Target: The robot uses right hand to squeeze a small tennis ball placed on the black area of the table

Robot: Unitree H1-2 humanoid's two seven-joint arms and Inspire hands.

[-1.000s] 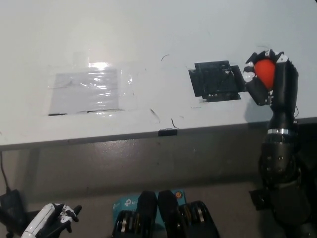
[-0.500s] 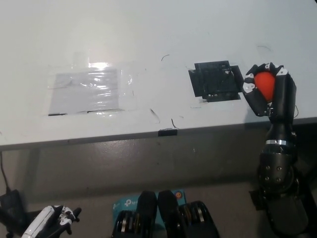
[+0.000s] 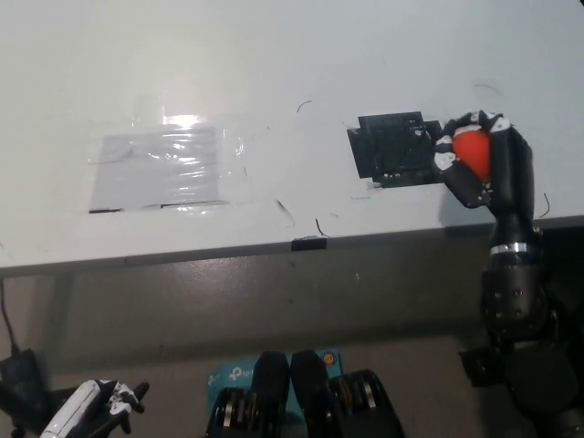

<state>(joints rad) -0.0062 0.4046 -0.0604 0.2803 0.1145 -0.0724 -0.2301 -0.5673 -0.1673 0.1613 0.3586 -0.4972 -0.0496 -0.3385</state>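
Note:
A small red-orange ball [image 3: 473, 151] sits in my black right hand [image 3: 482, 164], whose fingers are wrapped around it. The hand hovers over the table's right side, right at the right edge of the black area [image 3: 394, 148]. My white left hand [image 3: 91, 406] hangs low at the bottom left, below the table; its fingers are too small to judge.
A shiny clear plastic sheet [image 3: 164, 169] is taped on the white table [image 3: 274, 73] at the left. A small black tab [image 3: 308, 243] sits at the table's front edge. A blue box [image 3: 233, 374] lies on the floor below.
My right hand, still holding the ball, has drifted left and slightly down toward the black area. The left hand has barely moved.

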